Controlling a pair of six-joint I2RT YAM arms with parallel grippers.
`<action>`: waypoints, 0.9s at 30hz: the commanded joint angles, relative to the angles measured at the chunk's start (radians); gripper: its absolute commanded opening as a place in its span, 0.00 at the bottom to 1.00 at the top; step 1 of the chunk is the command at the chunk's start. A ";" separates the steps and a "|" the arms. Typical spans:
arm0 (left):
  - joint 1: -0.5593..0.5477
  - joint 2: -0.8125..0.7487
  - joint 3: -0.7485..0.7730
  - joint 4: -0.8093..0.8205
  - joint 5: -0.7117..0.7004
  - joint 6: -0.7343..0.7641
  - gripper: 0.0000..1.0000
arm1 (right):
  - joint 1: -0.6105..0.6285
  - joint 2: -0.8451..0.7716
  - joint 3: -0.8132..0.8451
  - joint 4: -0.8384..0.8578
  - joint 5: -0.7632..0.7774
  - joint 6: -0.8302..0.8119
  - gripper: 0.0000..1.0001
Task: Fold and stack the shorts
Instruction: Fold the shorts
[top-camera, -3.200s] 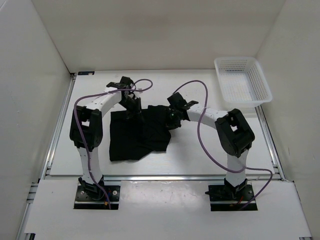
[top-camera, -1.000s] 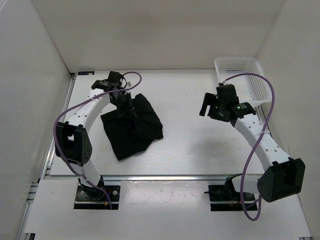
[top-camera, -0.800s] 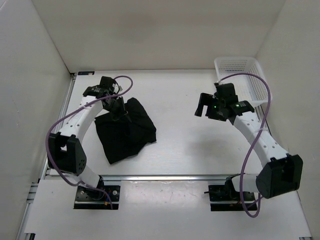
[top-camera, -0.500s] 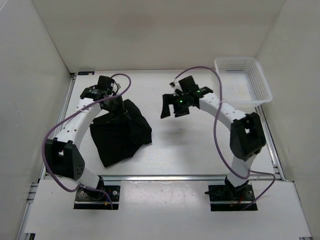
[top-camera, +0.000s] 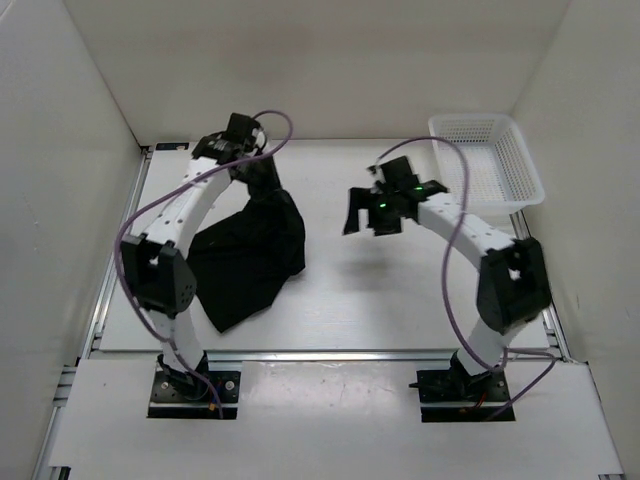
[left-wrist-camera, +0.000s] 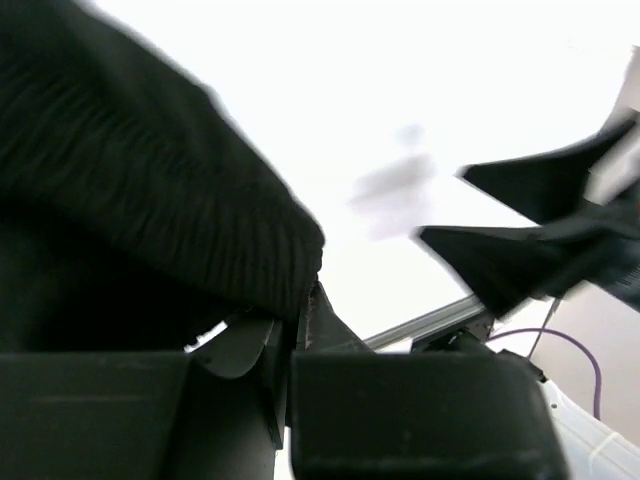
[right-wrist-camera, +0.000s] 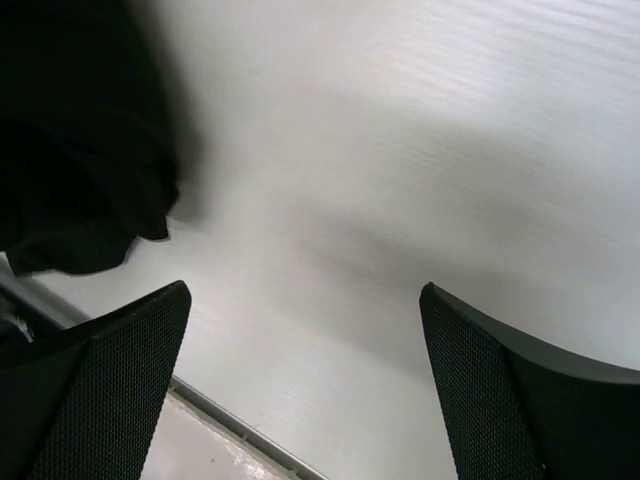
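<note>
Left end effector (left-wrist-camera: 292, 335) clamped on the soft black fabric shorts (top-camera: 250, 250) — they drape below it onto the white bench (top-camera: 400, 290). Right end effector (right-wrist-camera: 302, 320) gapes empty; that thin pinch could slip.

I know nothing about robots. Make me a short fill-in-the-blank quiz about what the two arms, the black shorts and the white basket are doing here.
1. The soft black fabric shorts are gripped by just one end effector, the one on the ___ arm.
2. The right end effector is open above the table and holds ___.
3. The white plastic mesh basket stands at the far ___ side, seen from the robot.

Missing words: left; nothing; right
</note>
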 joint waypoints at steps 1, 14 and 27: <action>-0.075 0.096 0.183 -0.006 0.058 0.006 0.11 | -0.106 -0.208 -0.081 -0.047 0.162 0.053 1.00; -0.299 0.475 0.751 -0.075 0.158 -0.071 0.11 | -0.352 -0.526 -0.185 -0.226 0.268 0.062 1.00; -0.173 0.172 0.262 -0.107 0.040 0.162 0.11 | -0.352 -0.526 -0.195 -0.226 0.237 0.044 1.00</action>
